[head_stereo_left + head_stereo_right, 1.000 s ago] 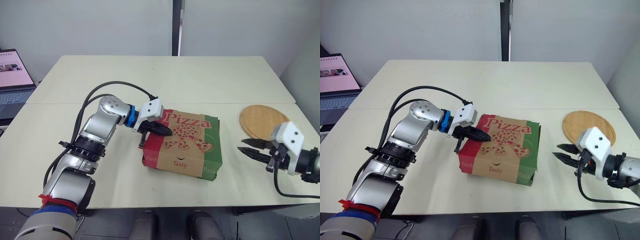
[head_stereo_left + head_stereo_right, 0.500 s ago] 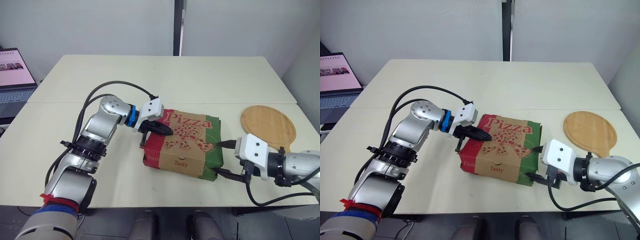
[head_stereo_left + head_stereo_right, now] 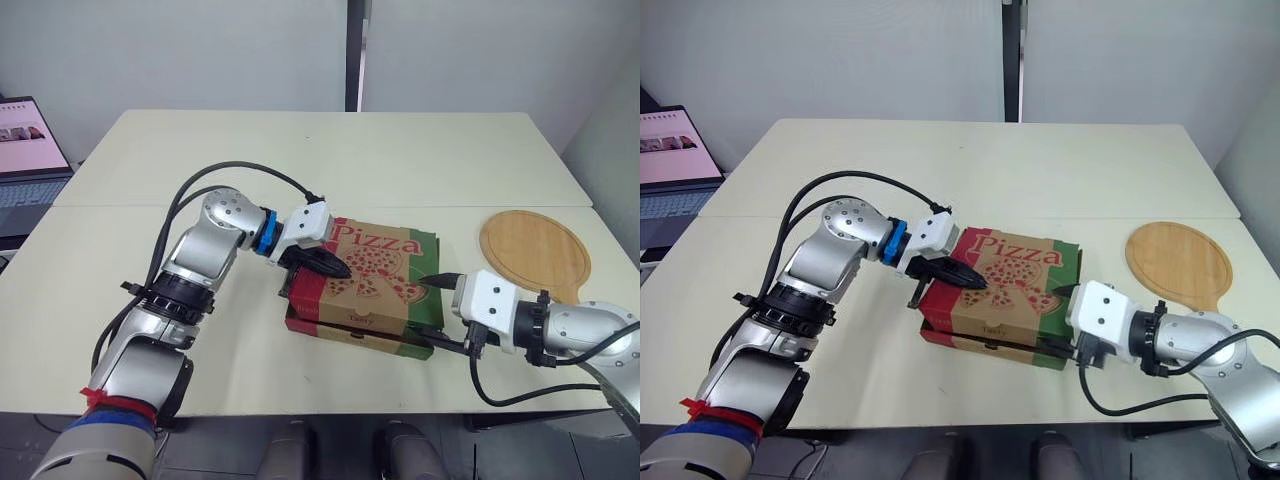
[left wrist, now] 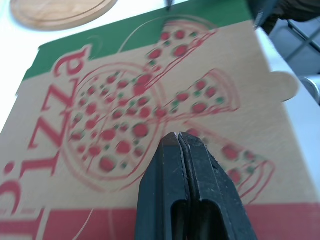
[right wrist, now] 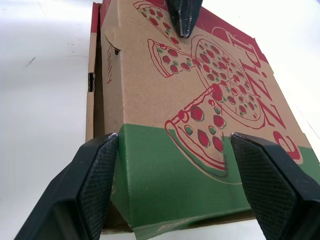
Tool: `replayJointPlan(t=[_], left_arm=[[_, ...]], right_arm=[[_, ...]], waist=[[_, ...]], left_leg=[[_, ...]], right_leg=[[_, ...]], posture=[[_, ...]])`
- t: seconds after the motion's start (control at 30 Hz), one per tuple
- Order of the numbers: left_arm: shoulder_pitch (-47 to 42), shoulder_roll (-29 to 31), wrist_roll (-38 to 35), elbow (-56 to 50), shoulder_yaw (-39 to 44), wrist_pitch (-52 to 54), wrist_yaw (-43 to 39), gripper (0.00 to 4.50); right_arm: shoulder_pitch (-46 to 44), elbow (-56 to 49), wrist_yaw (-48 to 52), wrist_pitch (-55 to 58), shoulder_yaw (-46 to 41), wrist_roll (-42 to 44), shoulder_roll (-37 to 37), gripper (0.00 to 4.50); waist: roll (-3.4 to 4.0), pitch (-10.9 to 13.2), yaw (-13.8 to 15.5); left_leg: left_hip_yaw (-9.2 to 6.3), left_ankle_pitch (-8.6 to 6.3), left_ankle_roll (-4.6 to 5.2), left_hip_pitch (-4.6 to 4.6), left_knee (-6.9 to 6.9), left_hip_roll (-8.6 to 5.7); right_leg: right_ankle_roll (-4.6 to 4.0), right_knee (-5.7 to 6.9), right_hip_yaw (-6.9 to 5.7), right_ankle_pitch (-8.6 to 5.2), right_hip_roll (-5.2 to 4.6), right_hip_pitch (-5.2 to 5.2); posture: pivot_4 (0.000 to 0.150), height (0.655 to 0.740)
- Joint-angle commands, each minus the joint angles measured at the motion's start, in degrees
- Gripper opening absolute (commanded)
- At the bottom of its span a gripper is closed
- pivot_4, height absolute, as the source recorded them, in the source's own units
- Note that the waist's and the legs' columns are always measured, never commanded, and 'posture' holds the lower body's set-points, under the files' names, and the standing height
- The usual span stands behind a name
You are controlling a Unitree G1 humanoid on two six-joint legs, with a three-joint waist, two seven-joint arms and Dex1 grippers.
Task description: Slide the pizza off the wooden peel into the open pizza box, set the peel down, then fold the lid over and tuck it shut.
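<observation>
Table (image 3: 300, 150) — pizza box (image 5: 200, 150) between right gripper's (image 5: 174, 142) spread fingers (image 5: 95, 185)

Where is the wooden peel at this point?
In the left eye view the wooden peel lies flat on the table at the robot's right, to the right of the pizza box and not touching it.

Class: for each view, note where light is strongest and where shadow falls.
Left eye view: soft, even light; the pizza box throws a faint shadow on the table along its front edge; the laptop screen glows. Right wrist view: the table beside the box is washed out near white. Left wrist view: likewise around the wooden peel.
</observation>
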Motion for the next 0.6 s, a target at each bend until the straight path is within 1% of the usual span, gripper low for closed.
replayJointPlan(t=[0.03,0.23,0.4,0.43,0.53,0.6], left_arm=[[0.8,0.3,-0.5,-4.2,-1.0,0.2,-0.9,0.0],[2.7,0.9,0.5,-5.5,-2.1,0.2,-0.6,0.0],[3.5,1.4,1.6,-5.4,-2.7,-0.6,-0.1,0.0],[3.6,1.4,1.8,-5.3,-2.9,-0.9,0.0,0.0],[3.9,1.3,2.3,-5.2,-3.2,-1.5,0.3,0.0],[3.9,1.2,2.5,-4.9,-3.3,-1.7,0.5,0.0]], right_arm=[[0.2,0.0,-1.3,-1.1,1.1,-2.6,0.7,3.8],[0.9,0.2,-1.7,-1.6,2.7,-4.9,1.9,3.8],[1.4,0.0,-1.8,-1.6,1.7,-5.0,2.7,3.8],[1.7,-0.1,-1.8,-1.5,1.0,-4.6,2.9,3.8],[2.8,-1.8,-1.3,1.8,-3.8,0.5,4.2,3.8],[3.9,-2.8,0.0,4.1,-7.1,3.4,3.5,3.8]], waist=[[0.0,0.0,0.0],[0.01,0.0,-0.1],[0.01,0.0,-0.1],[0.01,0.0,-0.1],[0.01,0.0,-0.1],[0.01,0.0,-0.1]], left_leg=[[0.0,0.0,0.0,0.0,0.0,0.0],[0.0,0.0,0.0,0.02,0.0,0.01],[0.0,0.0,0.0,0.02,0.0,0.01],[0.0,0.0,0.0,0.02,0.0,0.01],[-0.01,0.0,0.0,0.03,0.0,0.01],[0.0,0.0,0.0,0.02,0.0,0.01]], right_leg=[[0.0,0.0,0.0,0.0,0.0,0.0],[0.0,0.01,0.0,0.0,0.01,0.0],[0.0,0.01,0.0,0.0,0.01,0.01],[0.0,0.01,-0.01,0.0,0.02,0.01],[0.0,0.01,-0.01,0.0,0.02,0.01],[0.0,0.01,0.0,0.0,0.01,0.02]], posture=[[0.15,0.74],[0.15,0.74],[0.15,0.74],[0.15,0.74],[0.15,0.74],[0.15,0.74]])
